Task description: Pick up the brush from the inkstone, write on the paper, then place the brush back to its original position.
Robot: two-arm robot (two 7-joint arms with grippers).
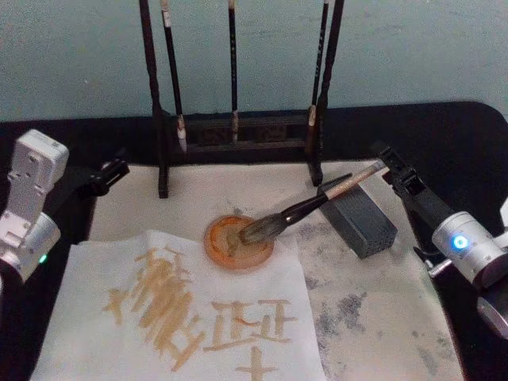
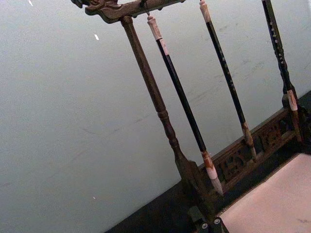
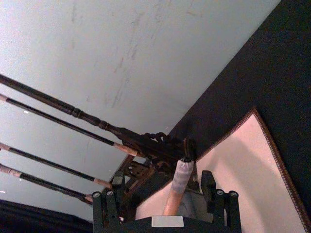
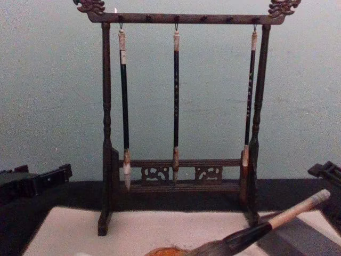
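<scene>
The right hand (image 1: 387,170) was open around the brush (image 1: 311,205) end, right of the rack (image 1: 270,131); the left hand (image 1: 109,172) sat left of it.

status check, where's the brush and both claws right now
Right claw open around handle end of thick grey-tufted brush. Tuft in round orange inkstone, shaft on grey block. Left claw parked, far left.

Brush (image 1: 298,213) – grey-brown tuft, black shaft, tan handle. Paper (image 1: 262,274) white, tan strokes. Dish (image 1: 226,248) orange – block (image 1: 361,218) dark grey. Rack (image 4: 181,18) dark brown.
</scene>
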